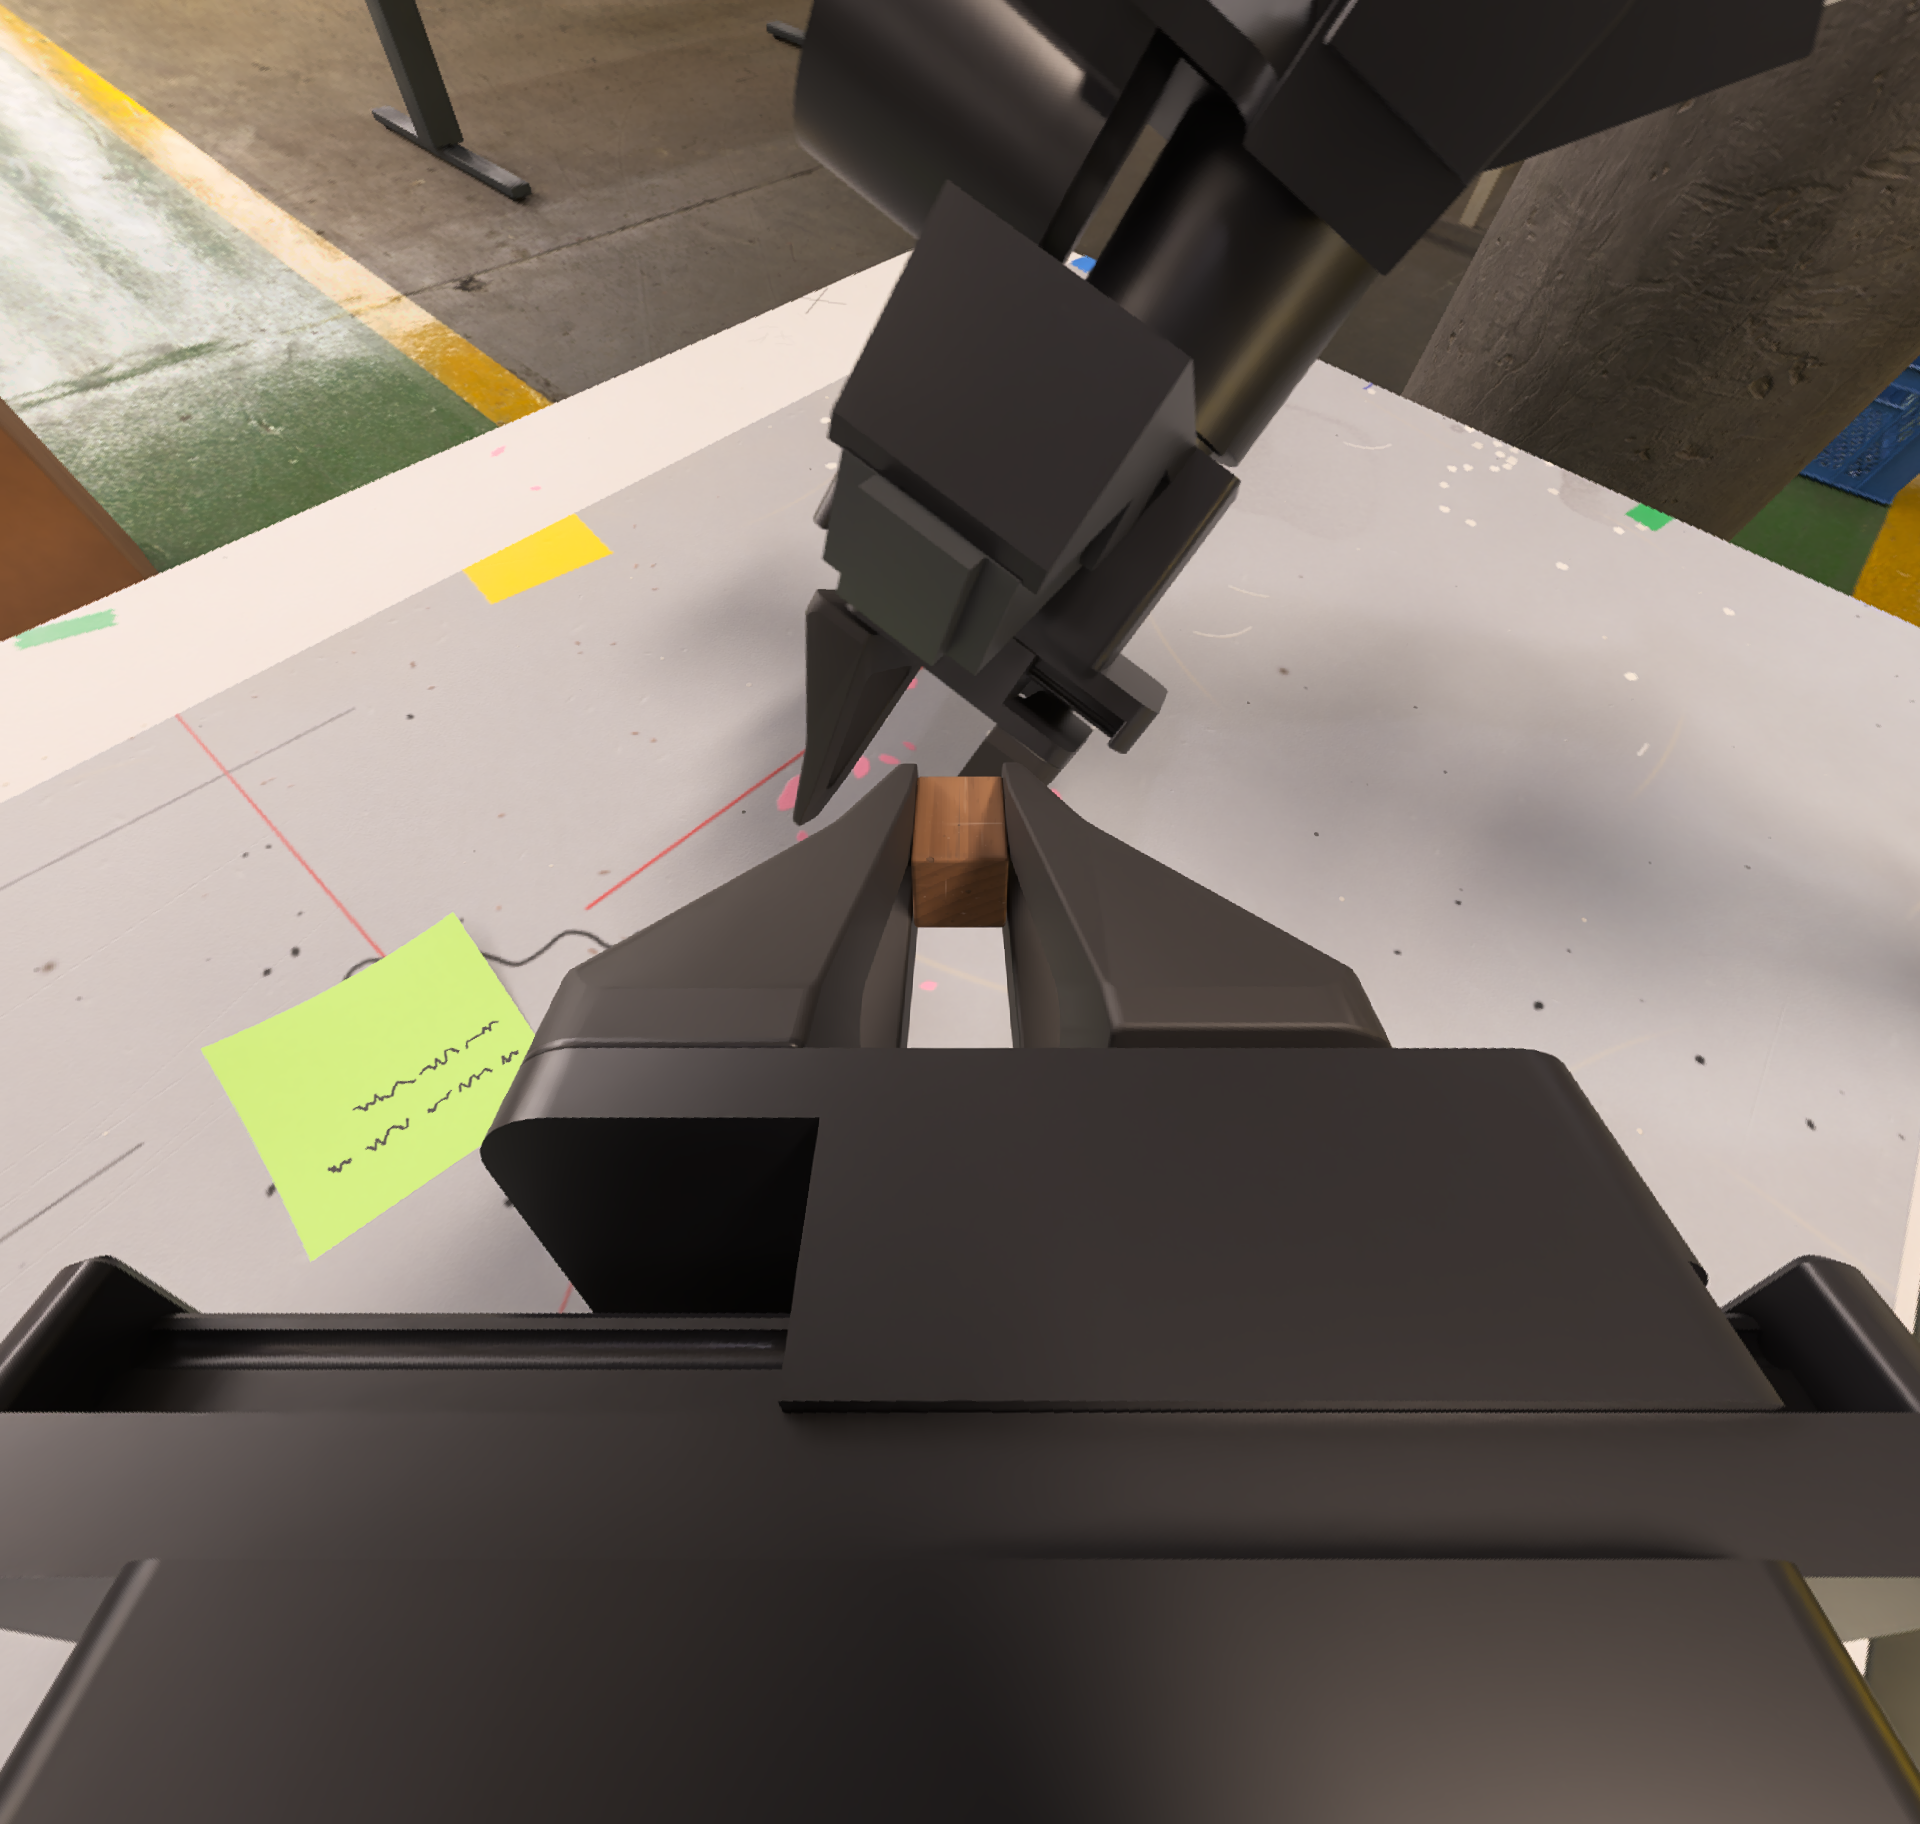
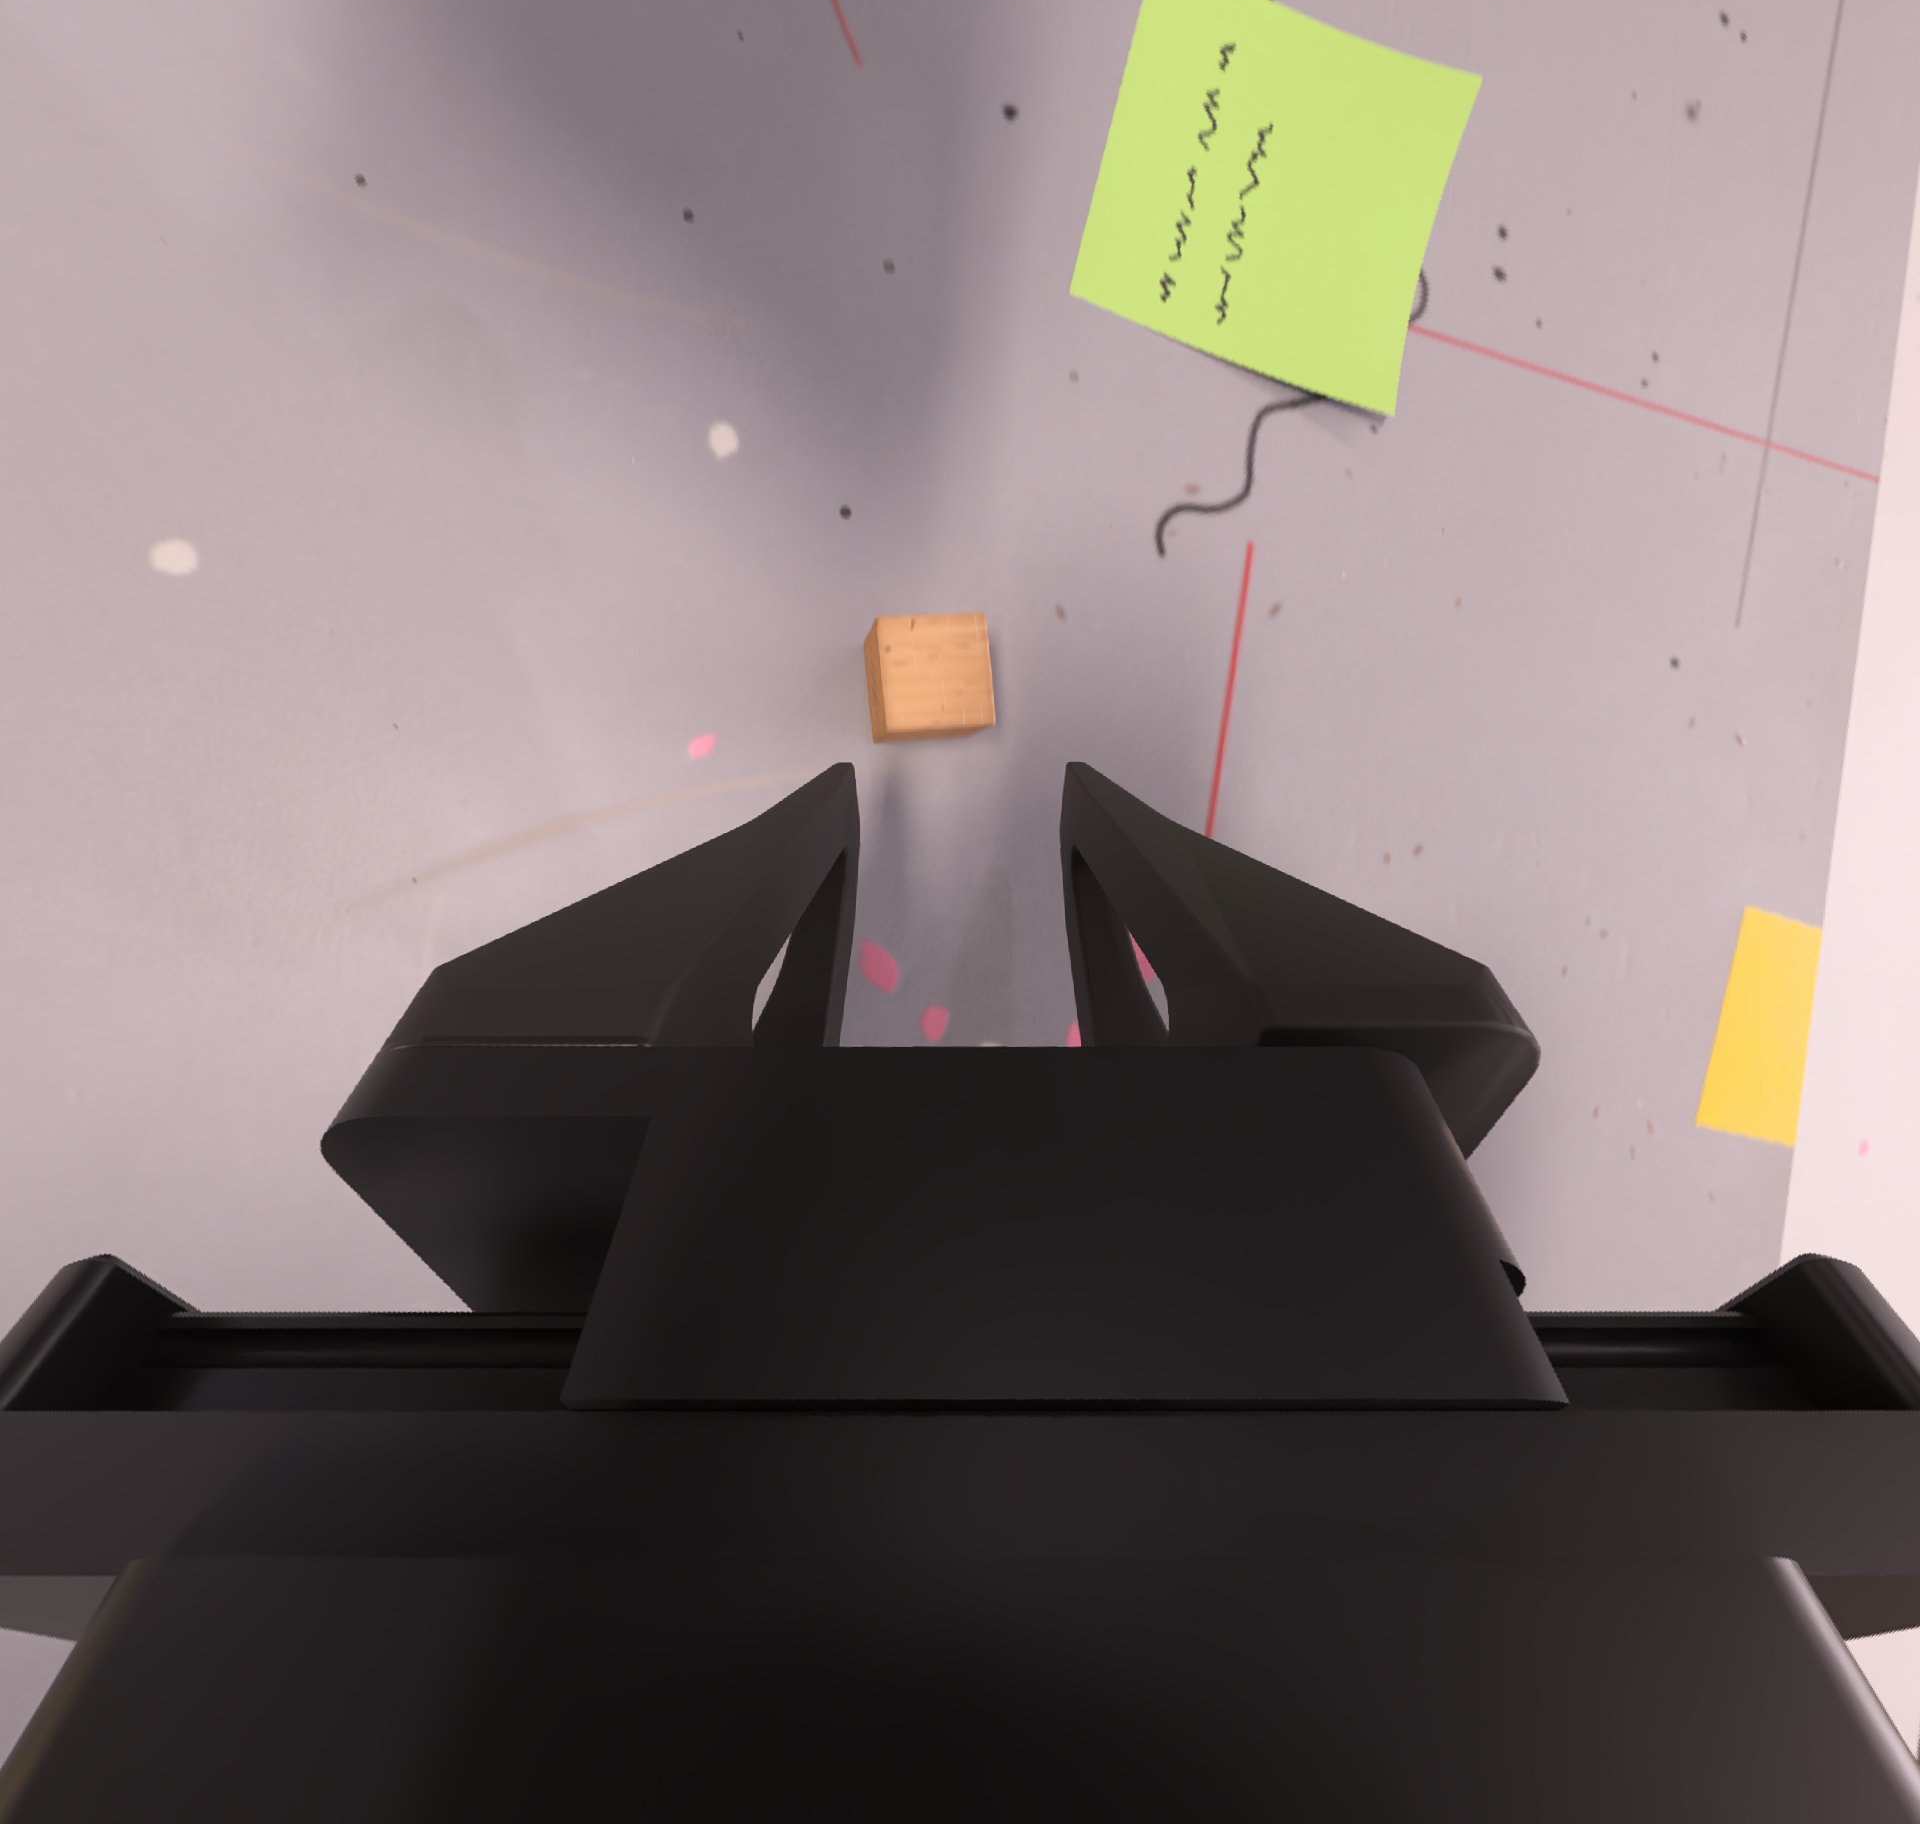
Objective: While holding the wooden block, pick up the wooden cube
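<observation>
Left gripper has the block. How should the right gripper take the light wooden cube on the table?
Come straight down over the wooden cube and close on its two opposite side faces. It sits flat on the table, just ahead of the open right gripper, slightly left of centre. The left gripper holds the wooden block.

Lime sticky note [image 2: 1273,179] (black scribbles), tan wooden cube [image 2: 930,675].

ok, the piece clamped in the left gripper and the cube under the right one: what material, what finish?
Wooden block: looks like darker reddish-brown wood with faint grain, matte, held between the left gripper fingers. Wooden cube: paler, honey-toned wood with fine streaks and small specks, unvarnished by the look, lying loose on the table ahead of the open right gripper.
</observation>
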You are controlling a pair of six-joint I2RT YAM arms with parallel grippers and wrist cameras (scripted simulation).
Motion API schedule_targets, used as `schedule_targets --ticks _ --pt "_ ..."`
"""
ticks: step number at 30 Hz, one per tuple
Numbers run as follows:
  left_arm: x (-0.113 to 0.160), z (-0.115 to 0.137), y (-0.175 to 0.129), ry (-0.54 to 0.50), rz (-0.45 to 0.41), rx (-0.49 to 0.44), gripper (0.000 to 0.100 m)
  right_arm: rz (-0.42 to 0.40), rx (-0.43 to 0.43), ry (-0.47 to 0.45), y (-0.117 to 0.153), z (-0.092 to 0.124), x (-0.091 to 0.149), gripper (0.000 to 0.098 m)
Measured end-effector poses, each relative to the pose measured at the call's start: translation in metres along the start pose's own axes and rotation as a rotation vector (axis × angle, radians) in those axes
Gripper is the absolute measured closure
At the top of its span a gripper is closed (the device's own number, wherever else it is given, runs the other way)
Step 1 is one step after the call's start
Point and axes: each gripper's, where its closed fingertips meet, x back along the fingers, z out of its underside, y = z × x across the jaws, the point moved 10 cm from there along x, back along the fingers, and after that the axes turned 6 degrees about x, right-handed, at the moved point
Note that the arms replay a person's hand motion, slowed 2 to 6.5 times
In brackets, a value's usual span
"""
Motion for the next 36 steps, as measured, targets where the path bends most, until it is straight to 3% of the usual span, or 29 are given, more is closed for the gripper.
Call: schedule_targets --ticks 16,36 --pt "0.004 0.001 0.007 0.000 -0.008 0.006 0.087 -0.093 0.042 -0.010 -0.007 -0.010 -0.032 0.0735" --pt "0.005 0.001 0.010 -0.001 -0.010 0.008 0.087 -0.145 0.005 -0.140 -0.010 0.000 -0.031 0.0764"
